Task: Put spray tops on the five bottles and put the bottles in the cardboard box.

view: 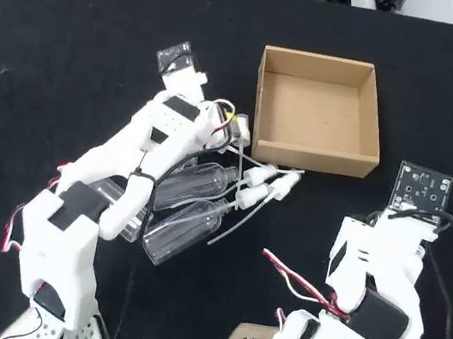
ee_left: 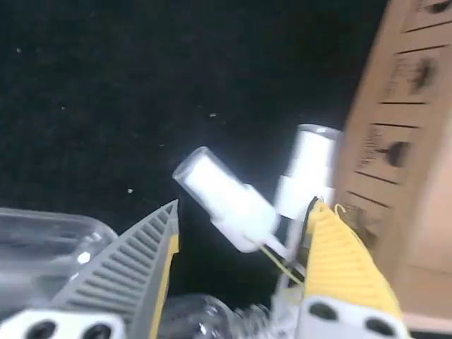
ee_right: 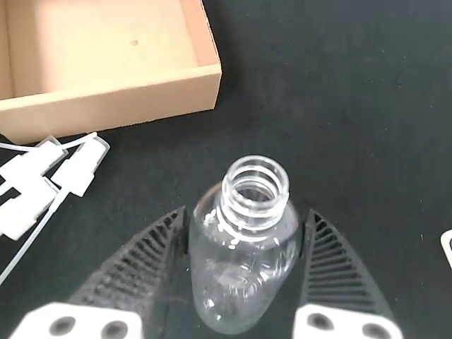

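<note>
The open brown cardboard box (view: 311, 159) stands on the black table cloth (view: 73, 48), at about one o'clock from the middle of the table. At seven o'clock from the box, several white plastic spray tops with thin tubes (view: 264, 176) lie just beside its near wall. Farther toward eight o'clock, transparent plastic bottles (view: 193, 186) lie on their sides, with the necks toward the spray tops.

The left gripper (ee_left: 246, 205) is over this group. Its grey ribbed finger (ee_left: 134, 261) and its yellow finger (ee_left: 339, 261) are spread wide. One white spray top (ee_left: 226, 198) lies tilted in the gap between them. It is about midway between the yellow finger and the grey one. Its thin tube runs toward the yellow finger. A second white spray top (ee_left: 307, 166) stands just behind the yellow fingertip, near the wall of the box.

The right arm (view: 377, 256) is at five o'clock from the box. The right gripper (ee_right: 245, 213) pinches an uncapped clear plastic bottle (ee_right: 244, 247). The two black ribbed fingers (ee_right: 141, 261) press on both sides of its body. The open threaded neck points up, toward the wrist camera, and it carries no spray top.
</note>
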### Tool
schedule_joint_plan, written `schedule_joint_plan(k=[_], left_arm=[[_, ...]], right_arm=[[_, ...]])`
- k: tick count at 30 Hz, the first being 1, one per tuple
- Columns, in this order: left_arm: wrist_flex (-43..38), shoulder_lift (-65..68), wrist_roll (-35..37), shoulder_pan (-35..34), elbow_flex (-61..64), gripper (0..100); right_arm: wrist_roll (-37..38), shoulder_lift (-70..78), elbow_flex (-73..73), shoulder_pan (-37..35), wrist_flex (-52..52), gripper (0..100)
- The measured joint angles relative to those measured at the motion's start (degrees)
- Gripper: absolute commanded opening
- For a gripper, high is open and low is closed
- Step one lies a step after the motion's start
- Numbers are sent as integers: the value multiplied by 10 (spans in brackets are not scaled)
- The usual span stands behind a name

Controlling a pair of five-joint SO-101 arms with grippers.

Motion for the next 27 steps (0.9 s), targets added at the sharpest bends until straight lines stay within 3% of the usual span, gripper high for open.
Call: schedule_joint_plan(k=[13, 20, 27], left_arm=[[-18, 48, 1, -3, 1, 232], [-18, 48, 1, -3, -2, 59], [-3, 50, 1, 0, -23, 55]], right_arm=[[0, 0, 0, 0, 0, 193], [0, 0, 0, 0, 0, 194], [0, 0, 0, 0, 0, 194]])
